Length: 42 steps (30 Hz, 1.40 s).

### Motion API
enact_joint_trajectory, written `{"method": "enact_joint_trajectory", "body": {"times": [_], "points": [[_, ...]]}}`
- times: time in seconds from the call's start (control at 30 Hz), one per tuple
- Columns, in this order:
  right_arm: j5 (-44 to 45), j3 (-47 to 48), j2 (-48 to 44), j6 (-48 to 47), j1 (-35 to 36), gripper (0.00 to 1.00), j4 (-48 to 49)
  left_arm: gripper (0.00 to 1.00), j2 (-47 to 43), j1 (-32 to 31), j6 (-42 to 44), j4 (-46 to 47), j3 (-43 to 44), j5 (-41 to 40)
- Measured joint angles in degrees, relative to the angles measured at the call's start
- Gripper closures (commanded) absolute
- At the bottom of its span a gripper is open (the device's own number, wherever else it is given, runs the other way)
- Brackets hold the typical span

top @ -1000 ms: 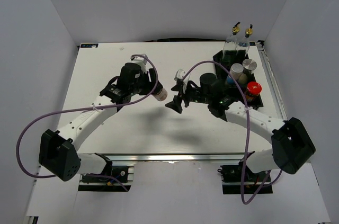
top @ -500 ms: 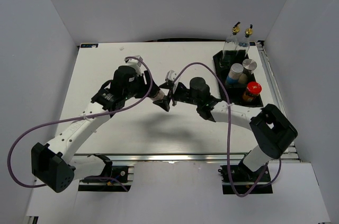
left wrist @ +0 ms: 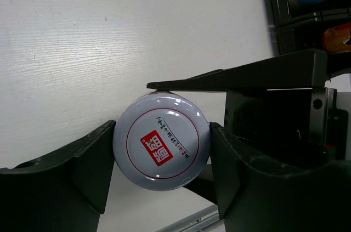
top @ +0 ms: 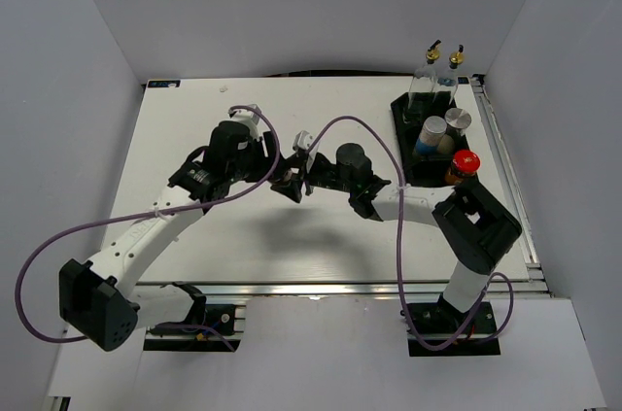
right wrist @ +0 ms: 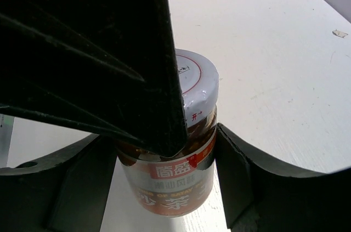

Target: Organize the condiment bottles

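Above the middle of the worktop (top: 194,119), just beyond the arm bases, a small jar (right wrist: 167,196) is held off the surface by the left gripper (left wrist: 162,160), which is clamped wide on the sides of the lid (left wrist: 164,133). The right gripper (right wrist: 167,174) is set around the same jar, a finger on either side of the body below the lid. Its fingers already press on the glass.

The step in hand is judged to be a handover from left to right. It would be done well if the right fingers were seated square on the jar's body, below the lid rim, and a firm hold made before the left grip is let go. The jar should be kept upright and not twisted between the two grips.

The lid is white with a red ring and a red square logo. The line of small characters beside it is too fine to be read. On the body label, Chinese characters are seen, partly covered.

At the far right, the black compartment tray (top: 400,112) holds the red-lidded jar (top: 465,160), the blue-labelled shaker (top: 432,129), the silver-capped white shaker (top: 458,119) and, farthest, two clear glass bottles (top: 432,76). No writing on these can be read.
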Motion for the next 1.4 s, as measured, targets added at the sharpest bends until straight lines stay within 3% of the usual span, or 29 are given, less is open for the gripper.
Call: {"method": "enact_joint_trajectory", "body": {"times": [0.07, 0.1, 0.13, 0.17, 0.43, 0.63, 0.83, 1.03, 1.2, 1.4], "points": [[-0.04, 0.0, 0.46, 0.63, 0.0, 0.88, 0.9, 0.51, 0.35, 0.07, 0.11, 0.02, 0.13, -0.13], [0.07, -0.13, 0.5, 0.98, 0.0, 0.92, 1.22, 0.32, 0.46, 0.07, 0.15, 0.02, 0.26, -0.2], [0.31, -0.55, 0.5, 1.31, 0.0, 0.93, 2.08, 0.06, 0.59, 0.07, 0.2, 0.0, 0.5, -0.17], [0.76, -1.03, 0.46, 1.64, 0.0, 0.97, 3.19, 0.02, 0.68, 0.04, 0.35, -0.07, 0.81, -0.07], [9.14, -11.39, -3.67, 3.06, -0.2, 1.0, 5.92, 0.02, 0.96, -0.87, -0.39, 3.93, 6.12, -0.33], [16.57, -23.34, -17.11, 4.83, -3.32, 1.0, 5.29, 0.02, 2.71, -0.85, -0.87, 9.07, 6.19, -5.7], [28.68, -30.36, -34.23, 5.31, -9.9, 1.0, 0.83, 0.02, 7.91, -0.28, -0.87, 13.33, 6.03, -7.26], [39.39, -35.26, -43.6, 5.7, -20.28, 1.0, -3.56, 0.02, 10.05, 1.55, -0.83, 16.2, 2.23, -7.04], [42.75, -36.13, -46.07, 5.53, -29.18, 1.0, -8.59, 0.02, 8.94, 6.36, -1.33, 19.28, -4.33, -5.6], [42.32, -36.65, -42.75, 5.49, -34.62, 1.0, -7.72, 0.02, 8.41, 11.37, -1.29, 20.06, -7.93, -4.31]]}}
